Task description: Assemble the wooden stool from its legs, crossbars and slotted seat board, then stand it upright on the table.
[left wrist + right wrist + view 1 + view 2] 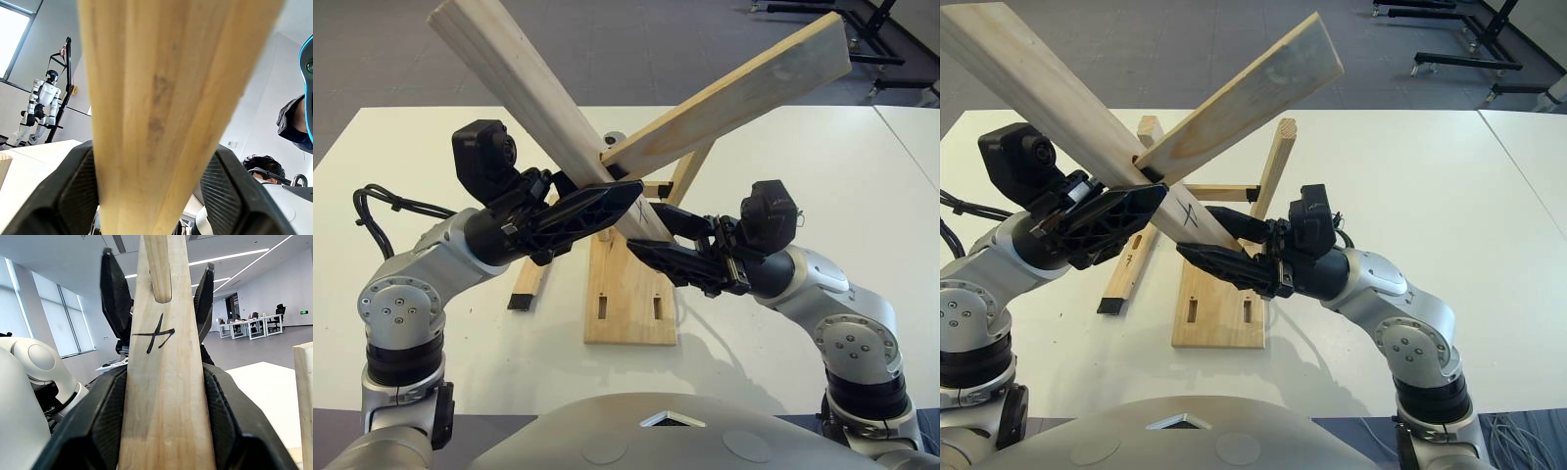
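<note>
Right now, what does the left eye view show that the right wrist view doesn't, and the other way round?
Only the left eye view: the seat board with its slots, flat on the table, a loose leg beside it, and the left gripper and right gripper both clamped on one raised plank. Only the right wrist view: the office behind, with its desks, chairs and windows. Both: the two planks crossing.

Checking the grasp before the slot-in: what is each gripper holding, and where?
Both hold the pen-marked leg: right gripper at its lower end, left gripper just above, by the crossing board.
</note>
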Available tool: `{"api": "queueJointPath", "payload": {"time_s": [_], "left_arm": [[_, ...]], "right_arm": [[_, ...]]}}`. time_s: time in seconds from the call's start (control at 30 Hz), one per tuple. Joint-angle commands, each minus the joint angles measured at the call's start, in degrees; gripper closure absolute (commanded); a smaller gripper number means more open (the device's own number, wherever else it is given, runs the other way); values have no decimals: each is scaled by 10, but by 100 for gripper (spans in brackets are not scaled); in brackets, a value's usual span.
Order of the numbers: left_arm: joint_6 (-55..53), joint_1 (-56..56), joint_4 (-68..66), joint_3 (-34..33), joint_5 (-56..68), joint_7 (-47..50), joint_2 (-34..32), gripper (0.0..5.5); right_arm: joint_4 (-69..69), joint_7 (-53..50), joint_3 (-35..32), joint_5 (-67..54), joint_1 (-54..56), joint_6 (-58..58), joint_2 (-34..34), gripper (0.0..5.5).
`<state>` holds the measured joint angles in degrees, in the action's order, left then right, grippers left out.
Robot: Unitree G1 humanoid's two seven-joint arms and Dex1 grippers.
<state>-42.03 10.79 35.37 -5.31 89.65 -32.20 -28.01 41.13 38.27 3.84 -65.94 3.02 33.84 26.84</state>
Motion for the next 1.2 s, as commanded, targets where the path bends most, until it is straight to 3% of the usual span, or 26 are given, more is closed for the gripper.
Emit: {"api": "queueJointPath", "payload": {"time_s": [0.03,0.43,0.63,0.8,0.93,1.07,1.2], "left_arm": [[1,-11,9,-2,4,-23,-4,319],[6,-27,12,-2,-45,-64,-19,324],[31,-38,5,-5,-99,-70,-11,337],[77,-63,25,-12,-214,-51,-13,346],[102,-88,37,-25,-270,-53,-21,346],[101,-125,69,-24,-318,-93,-72,346],[122,-178,85,-38,-390,-167,-145,346]], "right_arm": [[-4,-2,-12,5,10,0,8,345],[-18,-16,-16,63,5,6,20,345],[-30,-6,-53,-26,2,44,45,222],[-79,34,-194,-155,-80,79,115,141],[-96,84,-267,-167,-156,111,166,79],[-128,87,-288,-145,-167,106,165,10],[-141,80,-294,-132,-165,105,161,10]]}}
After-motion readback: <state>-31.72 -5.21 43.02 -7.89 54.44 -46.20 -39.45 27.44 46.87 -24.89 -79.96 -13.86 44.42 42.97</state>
